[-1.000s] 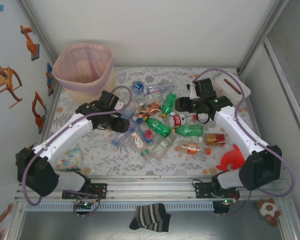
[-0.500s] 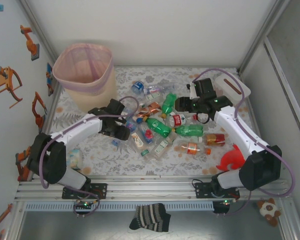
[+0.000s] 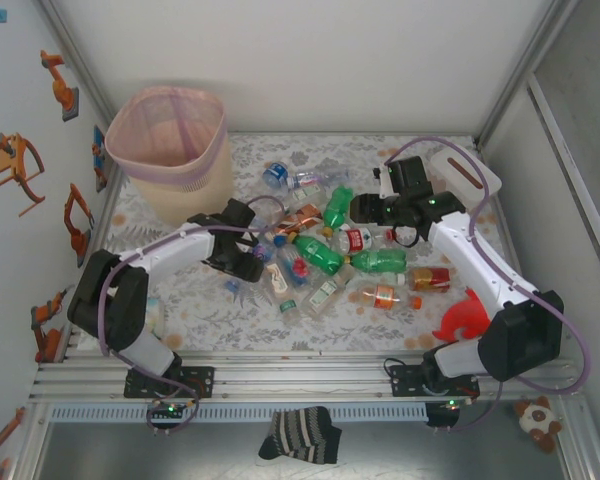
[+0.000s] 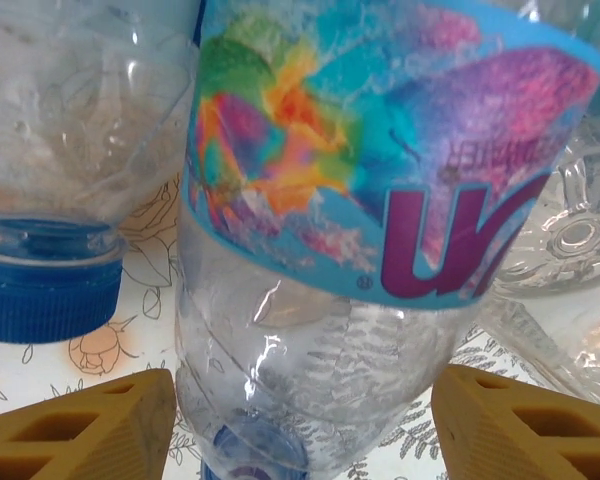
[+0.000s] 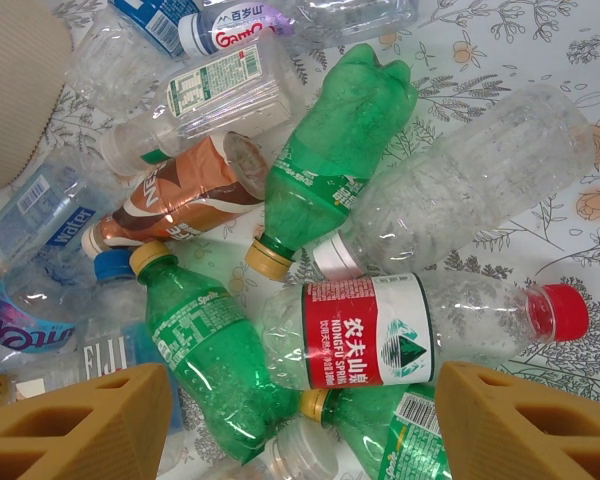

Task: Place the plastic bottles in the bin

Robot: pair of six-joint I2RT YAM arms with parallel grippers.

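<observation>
Clear crushed bottle with rainbow label, straddled by the released left hand, may squirt out on clenching, its smooth wall crowding the neighbouring blue-capped bottle.

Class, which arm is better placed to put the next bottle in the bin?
Left. The left pincer straddles a clear bottle, and the bin stands on its side. The right pincer hangs above the pile, farther from the bin.

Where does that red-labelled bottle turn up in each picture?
Top external: the red-label bottle lies in the pile, right of centre.
Right wrist: lower centre, with its red cap pointing right.
Shared landmark: the green bottle just above it, up and to the left.
</observation>
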